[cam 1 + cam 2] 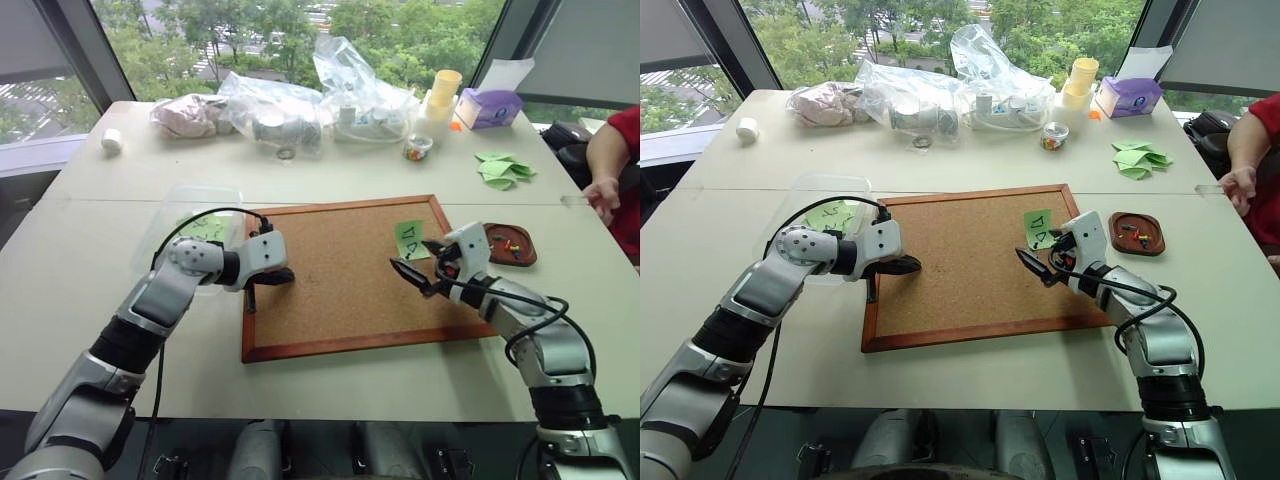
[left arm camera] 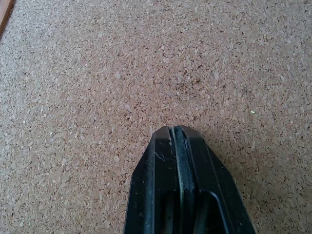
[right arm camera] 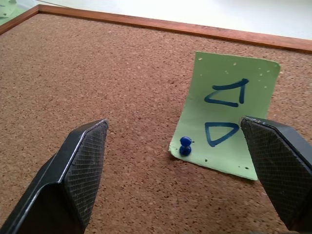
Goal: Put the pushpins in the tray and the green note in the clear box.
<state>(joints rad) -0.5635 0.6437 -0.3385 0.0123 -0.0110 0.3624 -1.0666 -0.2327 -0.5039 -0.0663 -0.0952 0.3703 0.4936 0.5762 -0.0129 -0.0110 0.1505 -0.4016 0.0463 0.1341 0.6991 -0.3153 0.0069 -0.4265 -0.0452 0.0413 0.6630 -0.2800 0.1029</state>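
Pins already sit in the tray (image 1: 511, 245) — but one blue pin (image 3: 185, 146) pegs the green note (image 3: 229, 114) to the corkboard (image 1: 340, 270). Right gripper (image 3: 180, 161) gapes before it; left gripper (image 2: 176, 141) clenched empty. Clear box (image 1: 190, 225) waits.

The shallow see-through plastic clear box (image 1: 815, 190) is partly covered by the left arm, and the light green paper lying inside it is too indistinct to read. The small glossy reddish-brown tray (image 1: 524, 257) holds several tiny coloured push pins; their exact number cannot be determined. A person in a red sleeve (image 1: 622, 135) is cut off by the right edge of the head views, only forearm and hand showing. Contents of the crumpled clear plastic bags (image 1: 300, 105) at the table's far side cannot be identified. In the right wrist view, the light green square note (image 3: 226, 112) has one lower corner concealed behind the gripper's black finger (image 3: 280, 165).
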